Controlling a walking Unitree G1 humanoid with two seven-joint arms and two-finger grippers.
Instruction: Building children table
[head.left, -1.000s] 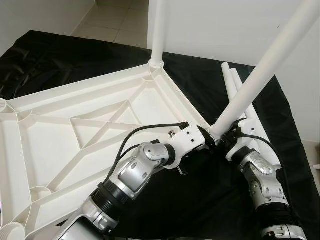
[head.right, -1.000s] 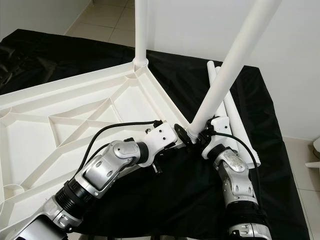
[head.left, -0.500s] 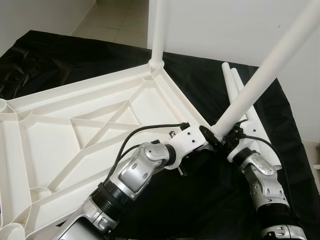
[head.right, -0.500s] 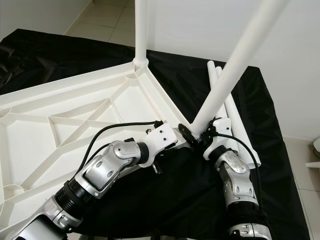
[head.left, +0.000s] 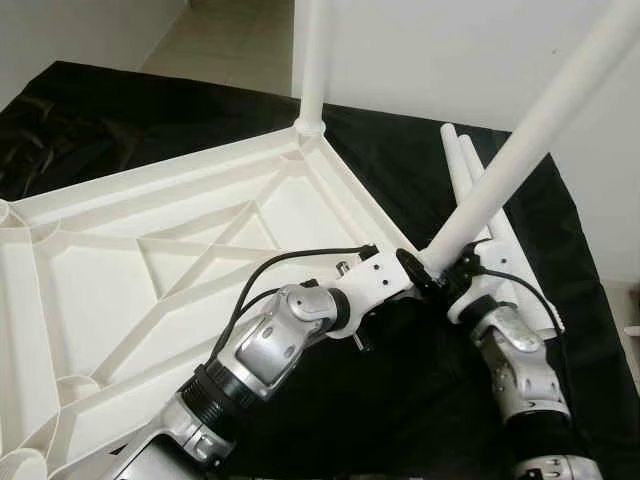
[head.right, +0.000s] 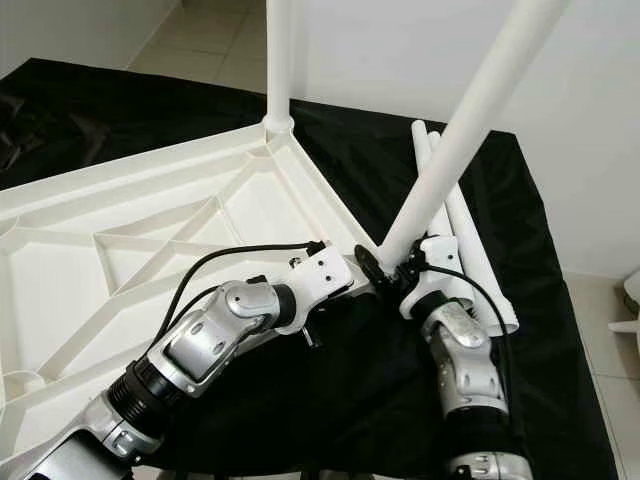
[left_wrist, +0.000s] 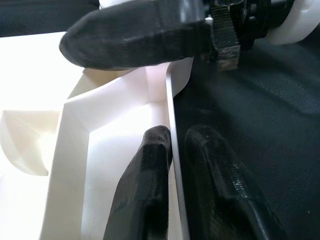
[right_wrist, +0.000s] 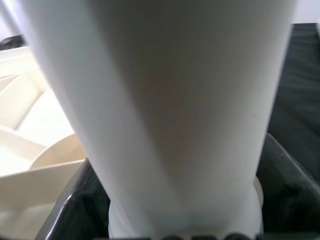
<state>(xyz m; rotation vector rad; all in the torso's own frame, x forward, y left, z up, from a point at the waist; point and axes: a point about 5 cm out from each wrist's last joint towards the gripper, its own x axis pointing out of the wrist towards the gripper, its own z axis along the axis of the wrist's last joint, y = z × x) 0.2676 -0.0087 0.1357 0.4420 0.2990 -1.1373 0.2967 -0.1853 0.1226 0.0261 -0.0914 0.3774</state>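
While gripped, leg (head.left: 520, 150) slants up-right

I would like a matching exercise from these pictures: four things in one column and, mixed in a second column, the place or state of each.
Things:
1. left pincer
2. right pincer
3. far leg
4. spare legs

States:
A. standing upright in a corner socket
B. lying on the black cloth
C. closed on the tilted leg
D. pinching the rim of the upside-down tabletop

Pairs: 1-D, 2-C, 3-A, 4-B
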